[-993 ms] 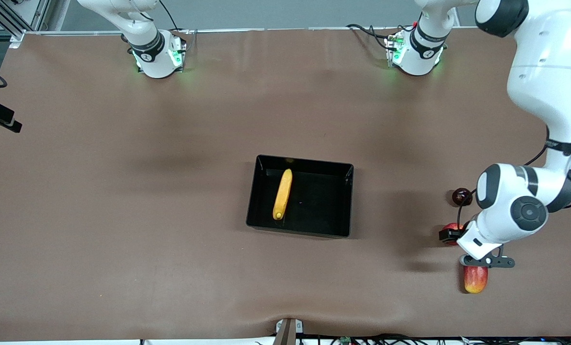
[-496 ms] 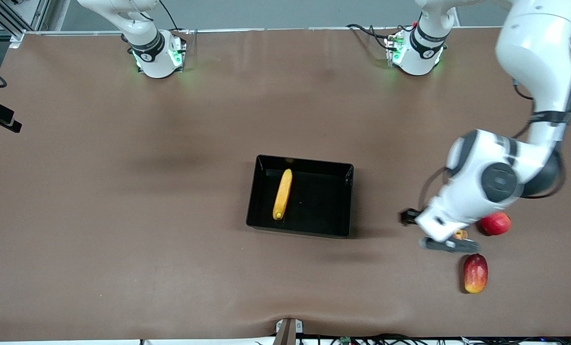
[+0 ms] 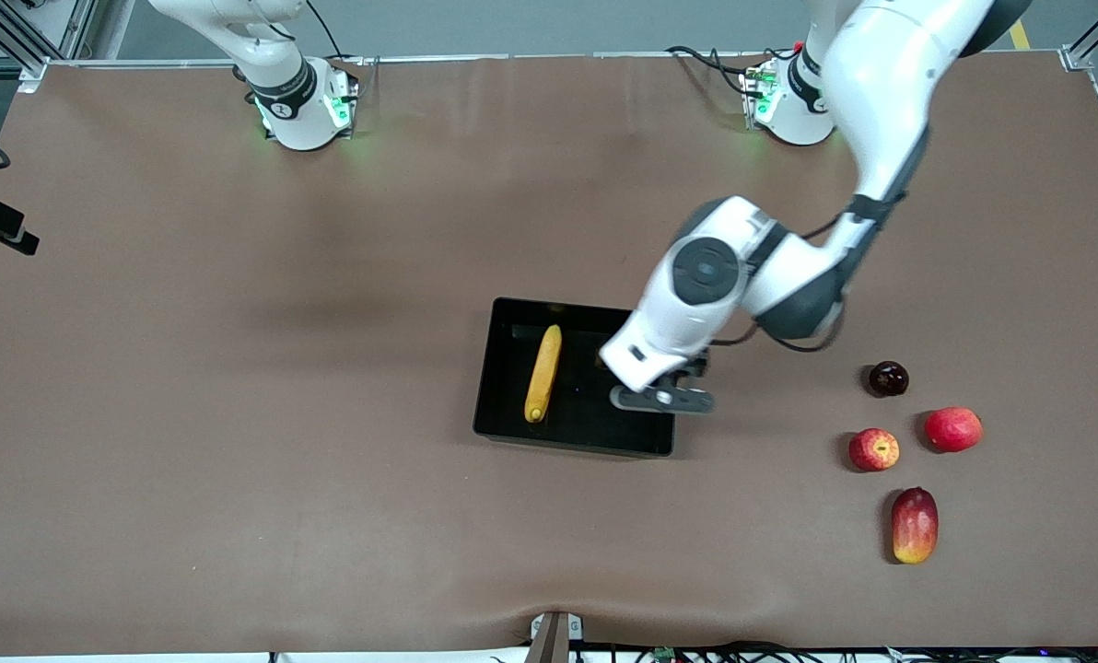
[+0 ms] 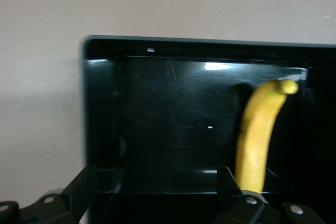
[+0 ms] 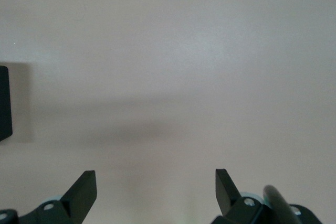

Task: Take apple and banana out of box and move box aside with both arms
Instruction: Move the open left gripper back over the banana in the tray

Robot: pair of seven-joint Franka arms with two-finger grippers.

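The black box stands mid-table with the yellow banana lying in it, at the side toward the right arm. My left gripper hangs open and empty over the box's side toward the left arm. The left wrist view shows the box and banana between and past my left gripper. The small red apple with yellow streaks sits on the table toward the left arm's end. My right gripper is open over bare table and shows at the left edge of the front view.
Near the apple lie a dark plum, a rounder red fruit and a red-yellow mango. A dark edge shows at the side of the right wrist view. The brown table spreads wide around the box.
My left arm has swung from the fruits at its end of the table to over the box, with nothing in its gripper. The apple stays on the table.
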